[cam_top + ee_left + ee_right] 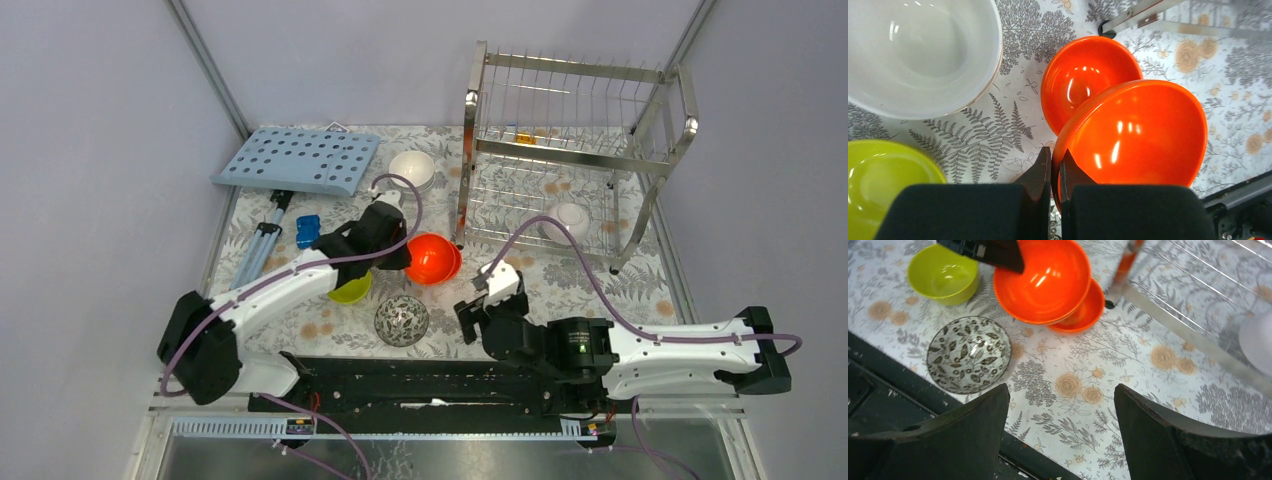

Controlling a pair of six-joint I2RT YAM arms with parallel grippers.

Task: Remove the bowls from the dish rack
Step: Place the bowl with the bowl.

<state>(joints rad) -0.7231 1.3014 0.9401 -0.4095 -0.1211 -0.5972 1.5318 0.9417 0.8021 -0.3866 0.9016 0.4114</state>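
1 orange-red bowl [1133, 135], rim clamped in my left gripper [1054, 165], overlapped a lower orange bowl [1083, 82] beside the dish rack [468, 160], while I saw my right gripper [1060, 390] spread apart, empty.

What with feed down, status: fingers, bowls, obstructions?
Left fingers shut on glossy orange-red bowl, above its twin. Right fingers open, empty. Glossy white bowl in steel wire rack.

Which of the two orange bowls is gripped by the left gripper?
The upper orange bowl, its rim pinched by the left gripper; the lower orange bowl sits partly beneath it on the table, touched by no gripper.
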